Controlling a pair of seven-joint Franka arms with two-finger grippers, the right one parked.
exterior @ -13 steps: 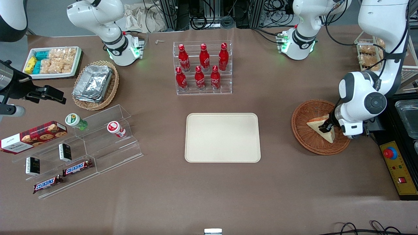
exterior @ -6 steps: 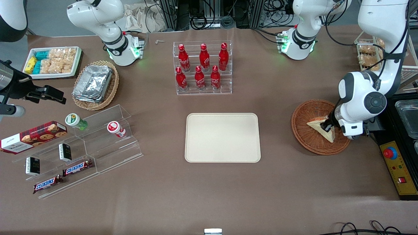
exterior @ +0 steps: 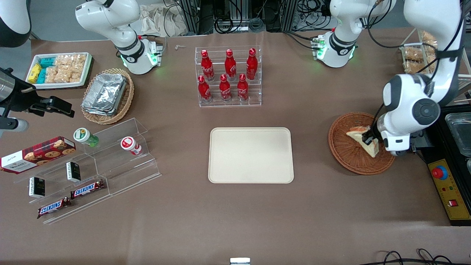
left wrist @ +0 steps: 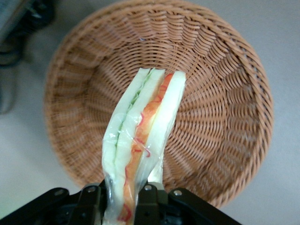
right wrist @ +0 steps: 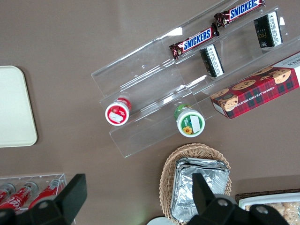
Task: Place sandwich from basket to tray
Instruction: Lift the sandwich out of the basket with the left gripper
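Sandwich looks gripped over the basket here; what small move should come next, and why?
Probably a short lift straight up. The gripper is shut on the sandwich, which hangs above the basket yet looks low. Clearing the rim first seems safer before carrying toward the tray.

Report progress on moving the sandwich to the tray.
Done: the gripper is shut on the sandwich, its fingers clamped on the wrapped wedge. In hand: the sandwich hangs over the basket, apparently raised off the weave. Left: carry it toward the parked arm's end of the table to the tray, which holds nothing yet, then set it down and release.
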